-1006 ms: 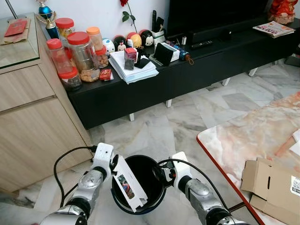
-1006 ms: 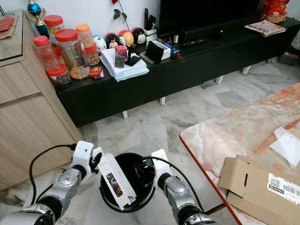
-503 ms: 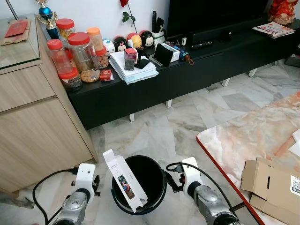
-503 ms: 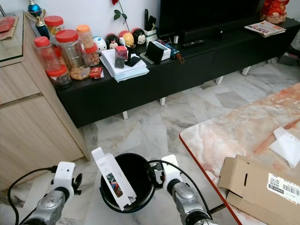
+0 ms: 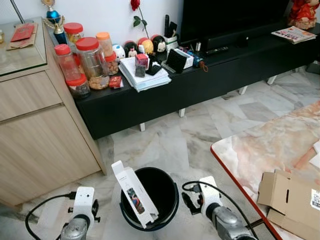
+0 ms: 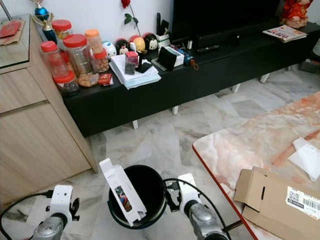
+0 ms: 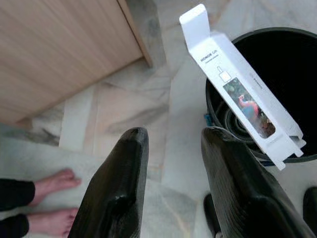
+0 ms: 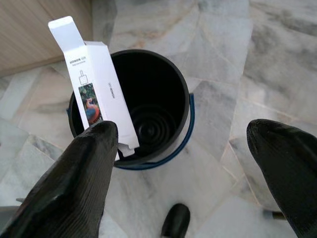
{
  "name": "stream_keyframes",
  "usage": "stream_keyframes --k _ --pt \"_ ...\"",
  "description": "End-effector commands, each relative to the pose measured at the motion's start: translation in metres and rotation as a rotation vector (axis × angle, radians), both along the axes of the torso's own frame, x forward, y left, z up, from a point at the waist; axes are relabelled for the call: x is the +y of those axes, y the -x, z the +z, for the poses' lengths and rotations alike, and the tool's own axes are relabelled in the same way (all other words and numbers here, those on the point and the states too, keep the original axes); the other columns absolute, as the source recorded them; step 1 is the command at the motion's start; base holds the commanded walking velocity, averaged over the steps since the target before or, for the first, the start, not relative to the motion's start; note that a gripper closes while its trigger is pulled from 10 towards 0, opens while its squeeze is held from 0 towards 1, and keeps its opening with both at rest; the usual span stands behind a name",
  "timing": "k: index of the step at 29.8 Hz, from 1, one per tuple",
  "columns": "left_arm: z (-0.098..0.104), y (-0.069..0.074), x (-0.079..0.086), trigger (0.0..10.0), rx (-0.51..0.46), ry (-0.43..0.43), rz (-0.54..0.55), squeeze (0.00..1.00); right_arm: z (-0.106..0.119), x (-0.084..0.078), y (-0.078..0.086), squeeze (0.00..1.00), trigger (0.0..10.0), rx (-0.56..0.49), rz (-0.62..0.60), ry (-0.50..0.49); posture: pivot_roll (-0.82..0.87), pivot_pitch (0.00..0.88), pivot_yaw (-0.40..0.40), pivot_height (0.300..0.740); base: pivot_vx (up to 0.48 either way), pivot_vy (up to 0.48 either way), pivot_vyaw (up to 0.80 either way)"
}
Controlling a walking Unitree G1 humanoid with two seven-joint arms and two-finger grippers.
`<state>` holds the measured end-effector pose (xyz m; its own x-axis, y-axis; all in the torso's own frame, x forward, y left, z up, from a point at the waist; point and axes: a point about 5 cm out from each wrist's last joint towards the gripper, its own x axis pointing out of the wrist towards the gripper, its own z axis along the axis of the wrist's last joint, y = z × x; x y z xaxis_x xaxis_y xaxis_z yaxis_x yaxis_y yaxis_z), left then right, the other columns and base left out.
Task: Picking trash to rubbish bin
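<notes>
We see a black rubbish bin [image 5: 150, 197] on marble floor [image 5: 170, 140], a white phone box [image 5: 134, 199] leaning across its rim. Our left gripper [image 7: 173, 183] and right gripper [image 8: 188, 183] flank it, fingers parted, holding nothing.

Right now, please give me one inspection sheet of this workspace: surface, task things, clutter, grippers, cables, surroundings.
Surface: marble floor, pale, grey-veined.
Job's things: black rubbish bin standing on the floor; white carton leaning tilted across its rim, part inside, top flap sticking out.
Clutter: cardboard box and white paper on the marble table.
Grippers: left gripper open, beside the bin, holding nothing; right gripper open wide, beside the bin, holding nothing.
Cables: black cable at the left arm; another looped at the right wrist.
Surroundings: wooden cabinet; black TV console with jars, papers, figurines; a person's bare feet nearby.
</notes>
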<state>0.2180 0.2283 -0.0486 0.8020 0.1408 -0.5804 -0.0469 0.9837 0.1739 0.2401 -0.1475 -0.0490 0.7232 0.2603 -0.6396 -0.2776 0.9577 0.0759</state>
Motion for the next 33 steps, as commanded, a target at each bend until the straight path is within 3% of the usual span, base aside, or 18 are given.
stream_keyframes --k 1,23,33 --pt "-0.0029 0.0034 0.0006 10.0 0.022 0.0 0.019 0.0 0.0001 0.0013 -0.0005 0.0 10.0 0.002 -0.012 -0.008 -0.06 0.0 0.021 0.74 0.0 0.0 0.0" --pt "0.0006 -0.0029 -0.0035 10.0 -0.007 0.024 0.014 0.0 -0.0004 0.0013 0.0002 0.0 10.0 0.006 -0.017 -0.012 -0.06 0.0 0.018 0.74 0.0 0.0 0.0" --pt "0.0012 -0.0039 -0.004 10.0 -0.011 0.03 0.017 0.0 -0.0012 0.0006 0.0011 0.0 10.0 0.012 -0.02 -0.011 -0.06 0.0 0.016 0.74 -0.296 0.0 0.0"
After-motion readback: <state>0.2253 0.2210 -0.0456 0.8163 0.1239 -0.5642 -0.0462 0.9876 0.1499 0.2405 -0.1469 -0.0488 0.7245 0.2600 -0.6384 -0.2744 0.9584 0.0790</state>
